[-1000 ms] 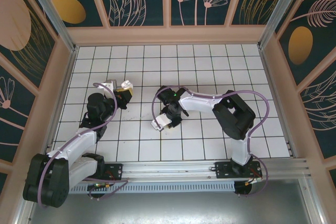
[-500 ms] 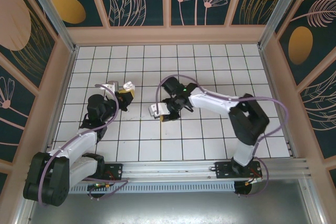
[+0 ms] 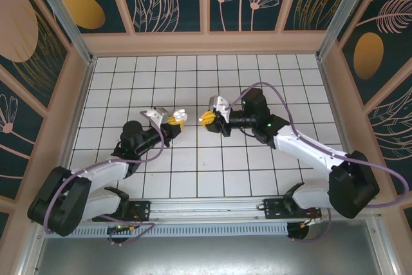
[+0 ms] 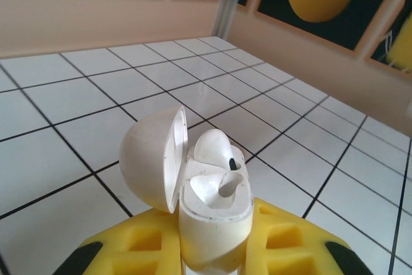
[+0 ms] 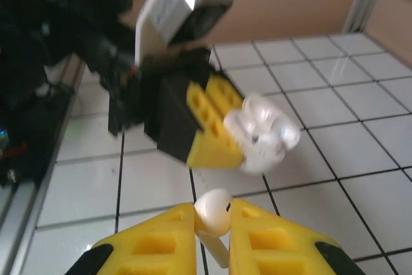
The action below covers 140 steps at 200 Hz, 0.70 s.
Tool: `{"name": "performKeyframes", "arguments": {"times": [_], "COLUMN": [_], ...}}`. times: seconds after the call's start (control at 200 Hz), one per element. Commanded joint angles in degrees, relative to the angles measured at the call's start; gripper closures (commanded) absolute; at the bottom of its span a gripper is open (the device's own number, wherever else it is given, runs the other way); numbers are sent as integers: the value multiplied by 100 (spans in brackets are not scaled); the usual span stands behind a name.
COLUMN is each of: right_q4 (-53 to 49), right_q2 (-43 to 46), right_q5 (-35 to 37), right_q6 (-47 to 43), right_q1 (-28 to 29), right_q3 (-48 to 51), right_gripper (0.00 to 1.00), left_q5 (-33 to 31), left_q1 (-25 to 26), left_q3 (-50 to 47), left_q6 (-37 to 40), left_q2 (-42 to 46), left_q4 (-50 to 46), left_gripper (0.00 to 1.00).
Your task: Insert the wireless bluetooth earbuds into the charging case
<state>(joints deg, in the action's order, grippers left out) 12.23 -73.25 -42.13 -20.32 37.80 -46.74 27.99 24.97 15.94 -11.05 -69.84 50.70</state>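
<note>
Tiled worktop (image 3: pixel 257 172) lies beneath both arms. Left claw (image 4: pixel 215 252) is clamped on the charging case (image 4: pixel 209 207), which is held clear of the tiles with its lid swung open. Right claw (image 5: pixel 212 233) pinches the stem of a loose earbud (image 5: pixel 214 210), close to the case but apart. A seated earbud (image 4: pixel 212 148) rests inside the case.

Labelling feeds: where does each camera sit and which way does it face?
Top: above and behind, looking down on the table; both arms show.
Left wrist: on the left pincer, facing the open case it holds.
Right wrist: on the right pincer, facing its earbud and the left pincer.
Shared: the case, in all three.
</note>
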Motion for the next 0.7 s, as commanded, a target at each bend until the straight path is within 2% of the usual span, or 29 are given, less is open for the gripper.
{"name": "performKeyframes", "arguments": {"times": [0.0, 0.345, 0.696], "right_q4": [1580, 3018, 3180], "right_q2": [291, 38, -315], "right_q5": [-184, -375, -341], "right_q6": [1250, 2345, 2366], "right_q1": [-76, -76, -28], "right_q3": [247, 556, 553], "right_gripper": [83, 83, 84], "left_q5": [363, 789, 989], "left_q1": [168, 472, 609], "left_q3": [313, 982, 1325], "left_q6": [416, 484, 533], "left_q2": [-200, -756, -868], "left_q4": [572, 501, 406], "left_gripper": [83, 83, 83]}}
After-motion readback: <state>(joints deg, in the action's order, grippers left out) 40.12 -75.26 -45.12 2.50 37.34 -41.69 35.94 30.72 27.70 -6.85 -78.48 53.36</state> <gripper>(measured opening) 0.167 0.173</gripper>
